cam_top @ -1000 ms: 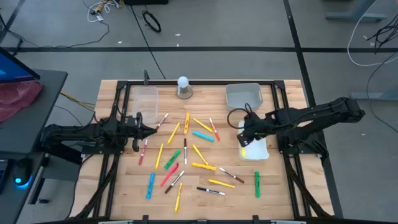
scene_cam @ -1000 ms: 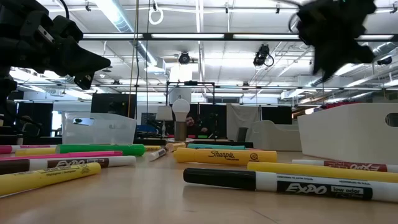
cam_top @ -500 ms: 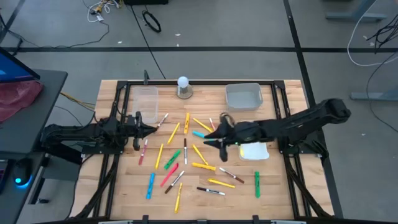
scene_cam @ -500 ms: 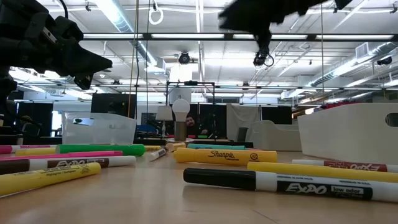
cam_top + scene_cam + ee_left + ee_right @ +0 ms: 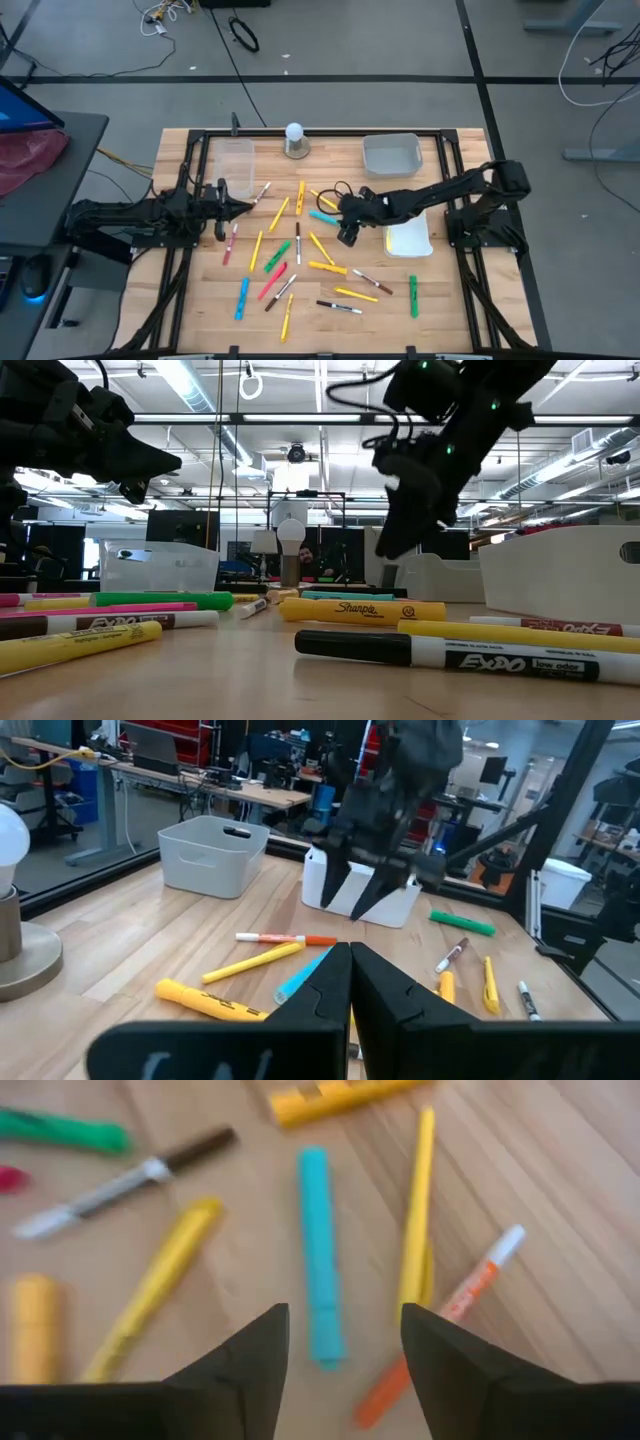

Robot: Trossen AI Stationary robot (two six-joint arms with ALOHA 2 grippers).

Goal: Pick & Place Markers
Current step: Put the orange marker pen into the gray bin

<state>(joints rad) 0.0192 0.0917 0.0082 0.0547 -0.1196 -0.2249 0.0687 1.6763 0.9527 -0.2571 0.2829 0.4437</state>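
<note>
Many markers lie flat and scattered on the wooden table (image 5: 200,300), mostly yellow, with green, pink, blue and dark ones. My right gripper (image 5: 344,232) hangs open over the middle of the spread, slanting down. In its wrist view (image 5: 340,1355) a teal marker (image 5: 318,1255) lies just ahead between the open fingers, with a yellow marker (image 5: 417,1210) and an orange-and-white one (image 5: 450,1320) beside it. The fingers touch nothing. My left gripper (image 5: 232,207) is shut and level at the table's left, above the markers (image 5: 350,960).
A white tray (image 5: 410,240) sits right of the right gripper, and a grey bin (image 5: 391,153) stands at the back right. A clear container (image 5: 234,160) and a white knob on a grey base (image 5: 295,140) stand at the back. A black frame edges the table.
My right gripper has swung from above the white tray toward the table's left and come down over the markers in the middle, tipping downward and rolling as it went. The markers have stayed where they were.
</note>
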